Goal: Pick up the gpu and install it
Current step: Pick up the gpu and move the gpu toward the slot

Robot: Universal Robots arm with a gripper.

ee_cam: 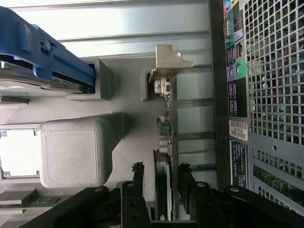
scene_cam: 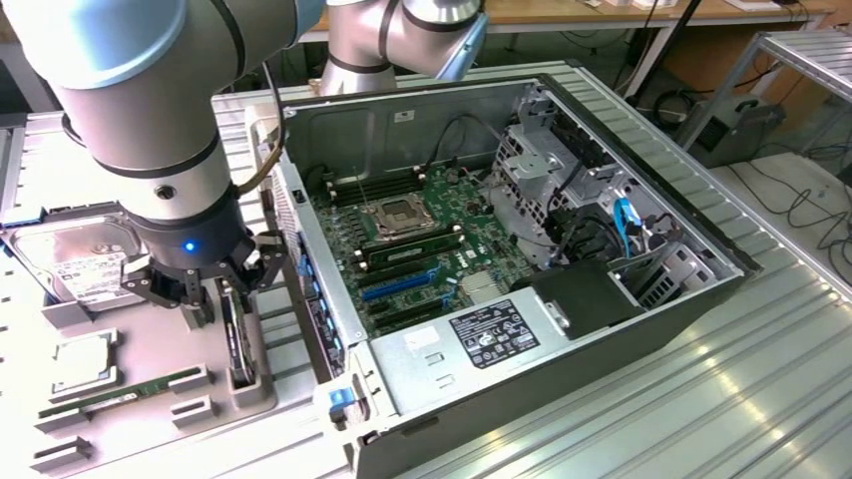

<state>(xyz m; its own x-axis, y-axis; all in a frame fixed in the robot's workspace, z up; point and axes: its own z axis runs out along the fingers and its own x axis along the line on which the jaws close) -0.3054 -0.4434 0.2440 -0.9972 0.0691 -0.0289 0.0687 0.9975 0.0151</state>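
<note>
The gpu (scene_cam: 238, 339) stands on its long edge in a grey holder (scene_cam: 253, 394) on the tray, at the exterior view's left of the open PC case. From the wrist view I look down along the gpu's (ee_cam: 163, 156) thin edge, its metal bracket (ee_cam: 167, 64) at the far end. My gripper (scene_cam: 219, 289) is lowered over the card's near end. It (ee_cam: 160, 175) is open, with one black finger (ee_cam: 137, 178) on each side of the card and a gap on both sides. Nothing is gripped.
On the tray lie a silver hard drive (scene_cam: 80, 264) in a blue rail (ee_cam: 47, 57), a CPU (scene_cam: 83, 361) and a green RAM stick (scene_cam: 120, 392). The case's perforated rear panel (ee_cam: 273, 71) stands close beside the card. Inside is the motherboard (scene_cam: 413, 249) with blue slots (scene_cam: 399, 286).
</note>
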